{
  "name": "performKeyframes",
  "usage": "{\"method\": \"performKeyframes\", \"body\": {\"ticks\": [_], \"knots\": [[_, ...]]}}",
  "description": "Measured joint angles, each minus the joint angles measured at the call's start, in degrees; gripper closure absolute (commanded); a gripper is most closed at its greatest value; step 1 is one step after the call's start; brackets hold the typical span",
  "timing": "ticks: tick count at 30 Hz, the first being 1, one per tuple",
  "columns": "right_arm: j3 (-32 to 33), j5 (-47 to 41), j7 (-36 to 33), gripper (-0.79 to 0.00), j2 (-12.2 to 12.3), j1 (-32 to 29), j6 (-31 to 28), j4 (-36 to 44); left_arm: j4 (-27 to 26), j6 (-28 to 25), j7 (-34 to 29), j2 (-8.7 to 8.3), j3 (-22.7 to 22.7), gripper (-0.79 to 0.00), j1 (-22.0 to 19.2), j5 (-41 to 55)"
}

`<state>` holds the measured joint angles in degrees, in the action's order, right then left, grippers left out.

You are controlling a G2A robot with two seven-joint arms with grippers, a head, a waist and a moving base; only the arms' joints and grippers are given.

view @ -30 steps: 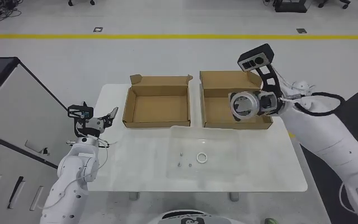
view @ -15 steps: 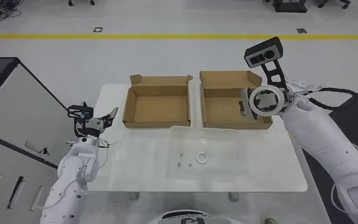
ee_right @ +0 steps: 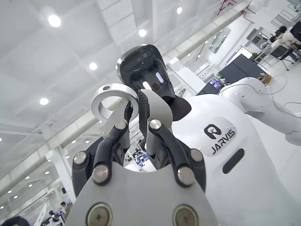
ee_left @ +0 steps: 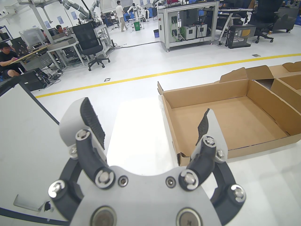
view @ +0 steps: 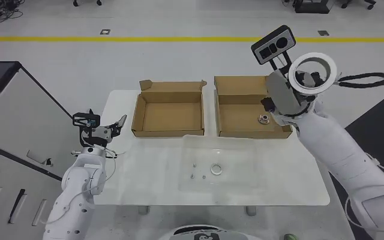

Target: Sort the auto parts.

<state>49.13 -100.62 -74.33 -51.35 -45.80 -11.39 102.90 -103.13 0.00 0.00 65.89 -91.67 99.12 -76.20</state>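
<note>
Grips with right gripper a smooth shiny metal ring, partly hidden behind ribbed black pads, and holds left gripper wide open.

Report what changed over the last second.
The right gripper, jaws shut on the silver metal ring, swung from over the right-hand brown cardboard box up and outward past its far right corner, uncovering a small round metal part inside it. Unchanged: the open left gripper beside the white table's left edge, the left-hand brown cardboard box, the small white ring on the table.
</note>
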Motion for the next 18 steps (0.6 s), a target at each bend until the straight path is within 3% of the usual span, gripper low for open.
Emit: {"method": "performKeyframes", "body": {"ticks": [11, 18], "knots": [[0.7, -4.3, -3.7, 0.000, -3.5, -0.6, 0.4, -0.7, 0.0, 0.0, 0.0, 0.00, 0.0, -0.785, 0.0, 0.0], [3.9, 8.1, -1.6, 0.000, -4.1, -0.5, -3.2, -2.5, 0.0, 0.0, 0.0, 0.00, 0.0, -0.785, 0.0, 0.0]]}}
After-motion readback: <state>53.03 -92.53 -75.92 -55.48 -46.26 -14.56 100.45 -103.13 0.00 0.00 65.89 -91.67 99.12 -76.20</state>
